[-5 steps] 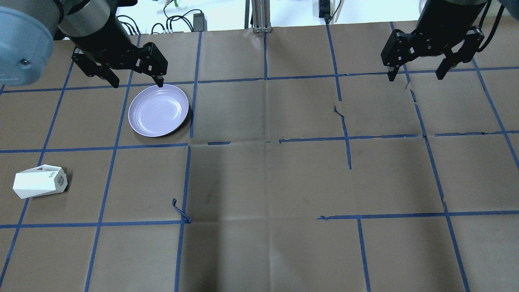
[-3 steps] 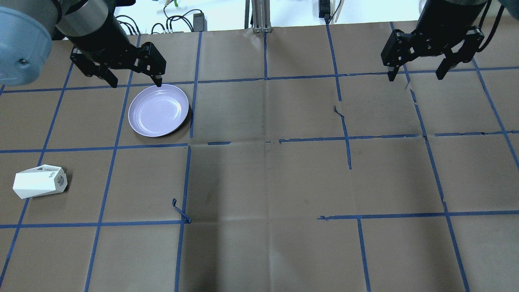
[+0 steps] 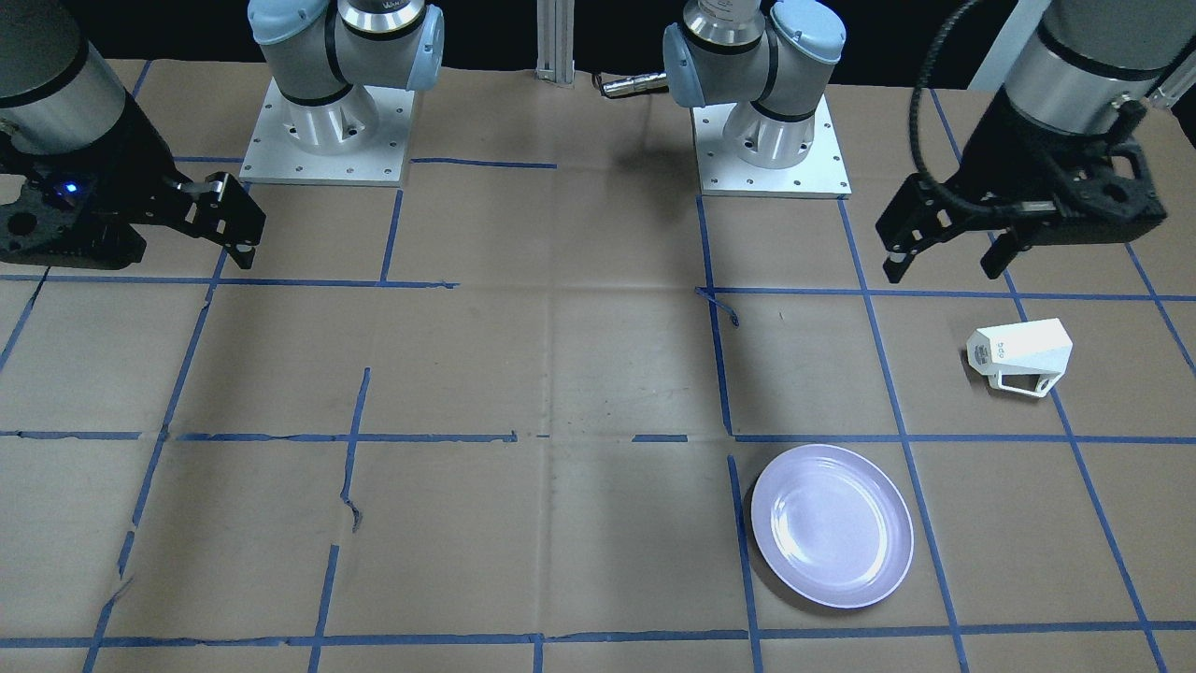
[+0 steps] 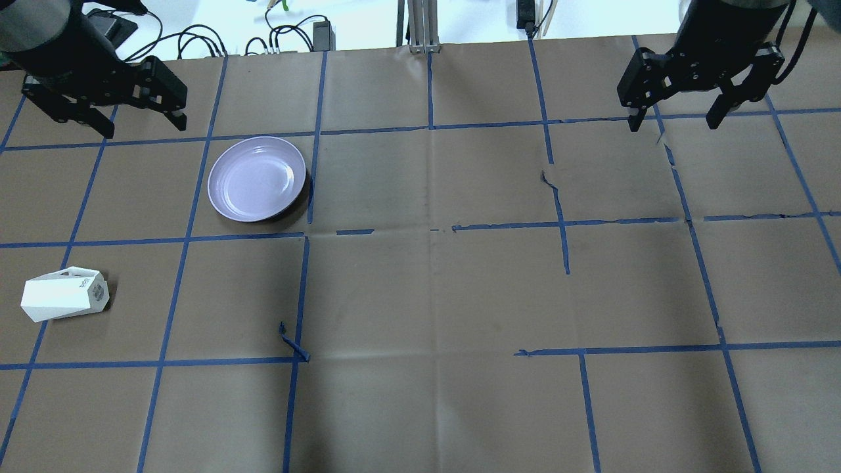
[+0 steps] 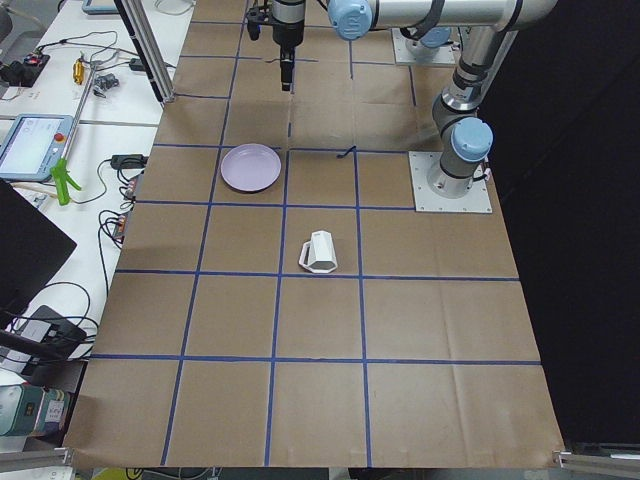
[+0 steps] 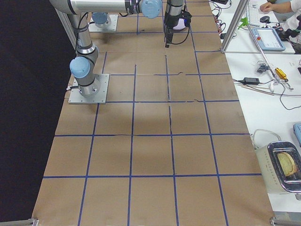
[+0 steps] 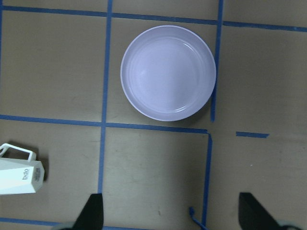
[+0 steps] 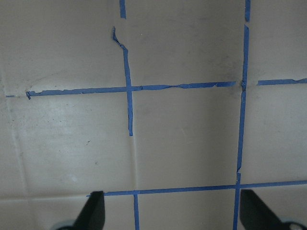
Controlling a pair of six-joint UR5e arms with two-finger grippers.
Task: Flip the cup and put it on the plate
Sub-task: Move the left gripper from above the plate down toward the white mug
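Observation:
The white faceted cup (image 4: 64, 293) lies on its side at the near left of the table, base with the grey logo toward the table's middle, handle on the far side. It also shows in the front view (image 3: 1020, 355) and the left wrist view (image 7: 19, 175). The lavender plate (image 4: 257, 179) sits empty, farther out and to the cup's right, also in the front view (image 3: 832, 525) and left wrist view (image 7: 168, 73). My left gripper (image 4: 144, 125) is open and empty, high above the table, left of the plate's far rim. My right gripper (image 4: 672, 125) is open and empty at the far right.
Brown paper with a blue tape grid covers the table (image 4: 433, 295). A loose curl of tape (image 4: 292, 341) sticks up near the middle left. Cables and a metal post (image 4: 420, 26) lie beyond the far edge. The arm bases (image 3: 322, 121) stand at the robot's side.
My left gripper has moved left in the overhead view, away from the plate's far rim, still open. The right arm, cup and plate have not moved.

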